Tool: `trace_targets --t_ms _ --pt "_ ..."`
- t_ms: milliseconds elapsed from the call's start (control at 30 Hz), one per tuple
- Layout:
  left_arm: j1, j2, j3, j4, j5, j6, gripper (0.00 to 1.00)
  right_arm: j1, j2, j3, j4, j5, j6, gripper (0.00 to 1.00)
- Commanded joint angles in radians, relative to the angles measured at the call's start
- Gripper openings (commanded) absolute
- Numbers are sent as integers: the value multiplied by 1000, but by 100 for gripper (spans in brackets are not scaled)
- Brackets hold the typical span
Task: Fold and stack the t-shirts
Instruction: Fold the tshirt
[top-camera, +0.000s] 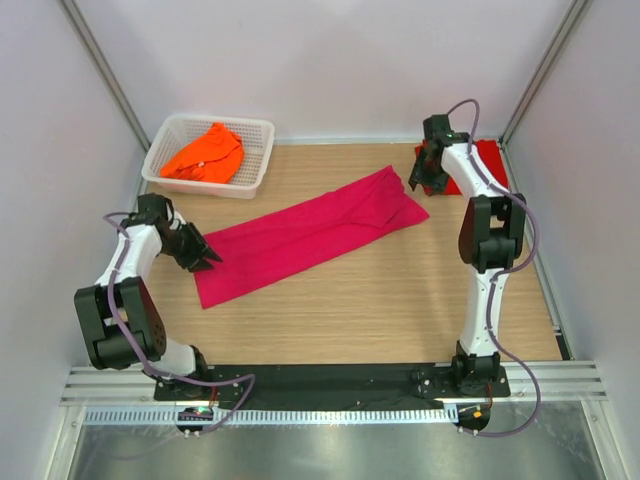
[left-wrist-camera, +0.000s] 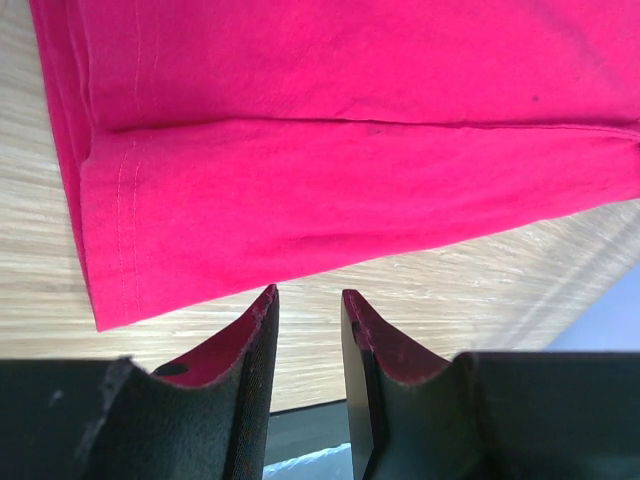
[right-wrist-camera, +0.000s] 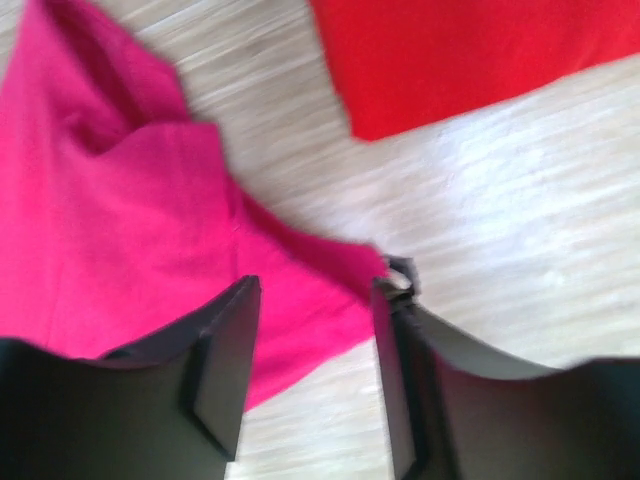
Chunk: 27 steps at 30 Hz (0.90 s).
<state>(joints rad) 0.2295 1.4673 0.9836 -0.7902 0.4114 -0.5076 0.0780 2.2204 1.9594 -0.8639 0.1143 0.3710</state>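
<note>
The magenta-pink t-shirt (top-camera: 310, 234) lies folded into a long strip slanting across the table. My left gripper (top-camera: 210, 259) is open and empty just beside the strip's near-left end (left-wrist-camera: 300, 170). My right gripper (top-camera: 417, 180) is open and empty above the strip's far-right corner (right-wrist-camera: 150, 220). The red t-shirt (top-camera: 490, 158) lies folded flat at the far right, behind the right arm, and shows in the right wrist view (right-wrist-camera: 470, 55). The bright orange t-shirt (top-camera: 205, 154) is bunched inside the basket.
A white lattice basket (top-camera: 258, 160) stands at the far left corner. White walls close the table on three sides. A black rail (top-camera: 320, 380) runs along the near edge between the arm bases.
</note>
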Motion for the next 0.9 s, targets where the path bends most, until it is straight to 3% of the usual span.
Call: trace_targets --t_ms 0,33,200,333,667,833,867 --pt "-2 -28 49 -12 0 46 33 130 -128 29 -43 140 184 57" --pt "-2 -28 56 -15 -5 44 32 156 -133 24 -49 153 245 63" --pt "-2 -45 78 -20 -22 55 32 299 -102 13 -87 221 613 65" --pt "-10 -50 75 -26 -34 70 32 365 7 110 -159 327 706 70" --pt "-28 -21 73 -17 -22 78 32 390 215 200 -143 361 659 73" --pt "-29 -9 63 -15 -22 77 32 390 350 331 -93 331 423 74" --pt "-30 -12 58 -14 -23 75 32 390 364 347 -63 334 314 74"
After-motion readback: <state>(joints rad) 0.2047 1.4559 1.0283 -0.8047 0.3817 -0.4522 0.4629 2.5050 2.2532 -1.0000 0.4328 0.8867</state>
